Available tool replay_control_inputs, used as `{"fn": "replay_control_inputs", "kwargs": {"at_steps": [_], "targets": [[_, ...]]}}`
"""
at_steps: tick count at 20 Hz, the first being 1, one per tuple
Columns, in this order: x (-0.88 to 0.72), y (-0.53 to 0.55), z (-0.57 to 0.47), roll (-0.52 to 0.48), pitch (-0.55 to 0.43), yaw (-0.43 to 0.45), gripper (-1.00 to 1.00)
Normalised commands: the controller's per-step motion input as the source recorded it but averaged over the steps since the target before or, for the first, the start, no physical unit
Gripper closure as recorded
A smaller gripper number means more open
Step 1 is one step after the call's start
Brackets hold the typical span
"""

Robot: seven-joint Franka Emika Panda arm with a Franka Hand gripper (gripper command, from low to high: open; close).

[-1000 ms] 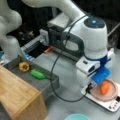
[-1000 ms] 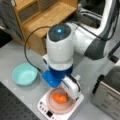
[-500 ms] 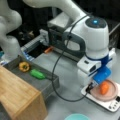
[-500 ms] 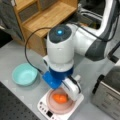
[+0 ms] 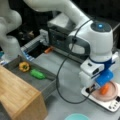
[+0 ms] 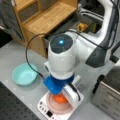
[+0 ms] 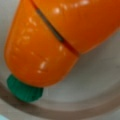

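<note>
An orange toy carrot [image 7: 57, 40] with a green stub [image 7: 25, 90] fills the wrist view, lying close over a pale pink plate [image 7: 95, 85]. In both front views the carrot [image 5: 104, 89] [image 6: 60, 99] sits on the pink plate [image 5: 113, 93] [image 6: 60, 108], which rests on a white scale [image 5: 110, 105] [image 6: 46, 111]. The gripper [image 5: 104, 83] [image 6: 59, 93], below its blue mount, is directly over the carrot and right at it. Its fingertips are hidden by the arm's body and do not show in the wrist view.
A wooden cabinet [image 5: 17, 97] [image 6: 47, 20] stands beside a grey bin [image 5: 50, 85] holding a yellow pepper [image 5: 24, 66] and a green vegetable [image 5: 37, 74]. A teal bowl [image 6: 23, 74] lies near the scale. A metal appliance [image 5: 62, 35] [image 6: 107, 95] and a black cable [image 5: 60, 75] are close by.
</note>
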Motion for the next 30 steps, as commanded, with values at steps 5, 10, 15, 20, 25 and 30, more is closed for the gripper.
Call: {"fn": "replay_control_inputs", "kwargs": {"at_steps": [5, 10, 15, 20, 25, 30], "targets": [[0.35, 0.07, 0.04, -0.294, 0.139, 0.014, -1.00], [0.33, 0.08, 0.03, -0.312, 0.123, 0.012, -1.00], [0.34, 0.13, -0.01, -0.340, 0.110, 0.010, -1.00], [0.32, 0.15, 0.02, -0.332, 0.095, 0.000, -1.00], [0.28, 0.14, 0.06, -0.319, 0.091, -0.008, -1.00], [0.25, 0.12, 0.07, -0.326, 0.098, 0.001, 1.00]]}}
